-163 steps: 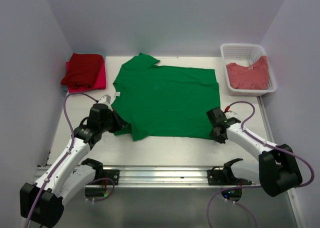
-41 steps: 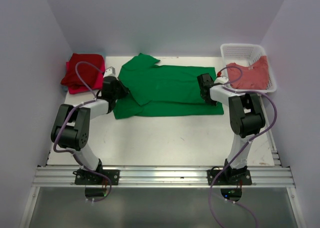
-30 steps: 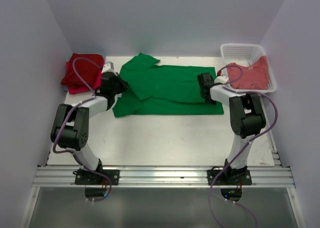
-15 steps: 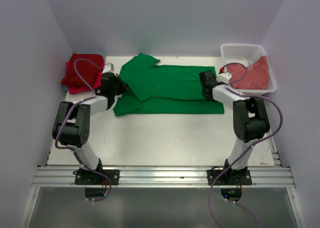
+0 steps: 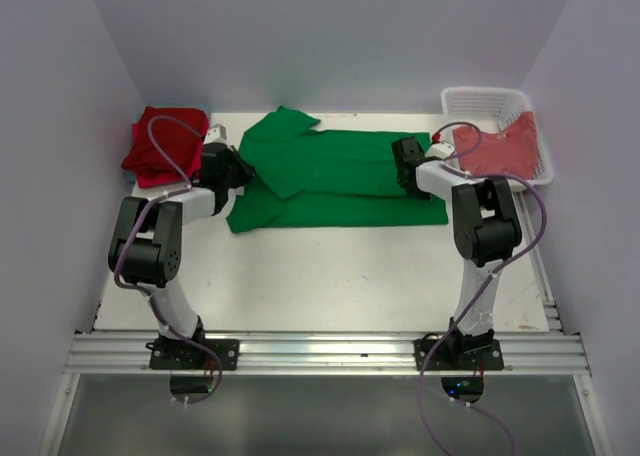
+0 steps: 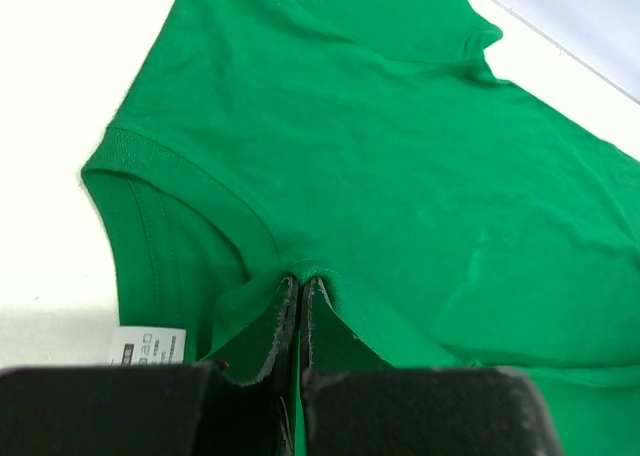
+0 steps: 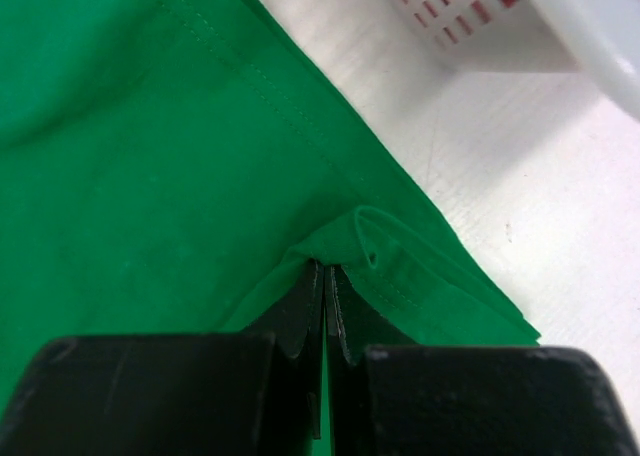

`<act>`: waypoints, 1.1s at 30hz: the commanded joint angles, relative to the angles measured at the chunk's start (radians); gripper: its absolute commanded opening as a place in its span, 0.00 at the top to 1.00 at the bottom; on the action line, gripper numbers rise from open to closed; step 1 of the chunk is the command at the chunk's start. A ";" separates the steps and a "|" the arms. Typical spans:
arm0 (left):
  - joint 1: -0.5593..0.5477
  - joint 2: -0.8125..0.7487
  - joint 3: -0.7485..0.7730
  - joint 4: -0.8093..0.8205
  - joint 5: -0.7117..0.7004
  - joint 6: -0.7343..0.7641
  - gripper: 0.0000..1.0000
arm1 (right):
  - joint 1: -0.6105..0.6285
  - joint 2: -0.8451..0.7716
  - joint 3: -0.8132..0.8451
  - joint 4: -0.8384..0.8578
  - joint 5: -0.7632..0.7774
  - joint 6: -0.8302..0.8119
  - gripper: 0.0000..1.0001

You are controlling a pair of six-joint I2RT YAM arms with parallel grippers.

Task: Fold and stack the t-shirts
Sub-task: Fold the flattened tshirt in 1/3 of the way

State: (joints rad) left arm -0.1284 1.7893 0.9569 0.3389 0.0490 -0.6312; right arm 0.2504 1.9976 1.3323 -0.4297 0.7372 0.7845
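The bright green t-shirt (image 5: 335,166) lies across the back of the table, its near half lifted over the far half. My left gripper (image 5: 240,170) is shut on the hem of the left sleeve, and the left wrist view shows green cloth (image 6: 400,146) pinched at my left gripper (image 6: 300,282). My right gripper (image 5: 404,166) is shut on the shirt's right bottom hem, which bunches at the tips in the right wrist view (image 7: 325,268). A folded red t-shirt (image 5: 165,136) rests on a pink one at the far left. A salmon-red t-shirt (image 5: 495,148) lies in the basket.
The white lattice basket (image 5: 480,93) stands at the far right corner, close to my right arm, and its wall shows in the right wrist view (image 7: 520,6). A white care label (image 6: 148,344) sticks out beside my left fingers. Bare white table (image 5: 330,266) stretches toward the arm bases.
Both grippers have carried the green shirt's near edge away from the bases and over the far half. In the last second they crept a little farther back, and the right arm swung left.
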 commanded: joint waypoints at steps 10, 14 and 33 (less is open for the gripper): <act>0.016 0.076 0.074 0.135 0.146 0.028 0.34 | -0.005 -0.062 -0.033 0.121 -0.064 -0.059 0.48; 0.015 0.016 0.040 0.172 0.186 0.019 0.02 | -0.005 -0.172 -0.128 0.198 -0.076 -0.090 0.39; -0.025 -0.125 -0.214 -0.017 0.215 0.022 0.64 | -0.002 -0.434 -0.360 0.190 -0.191 -0.099 1.00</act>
State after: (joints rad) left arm -0.1520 1.6257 0.7670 0.3492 0.2375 -0.6342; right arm 0.2470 1.5528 1.0027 -0.2134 0.5694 0.6430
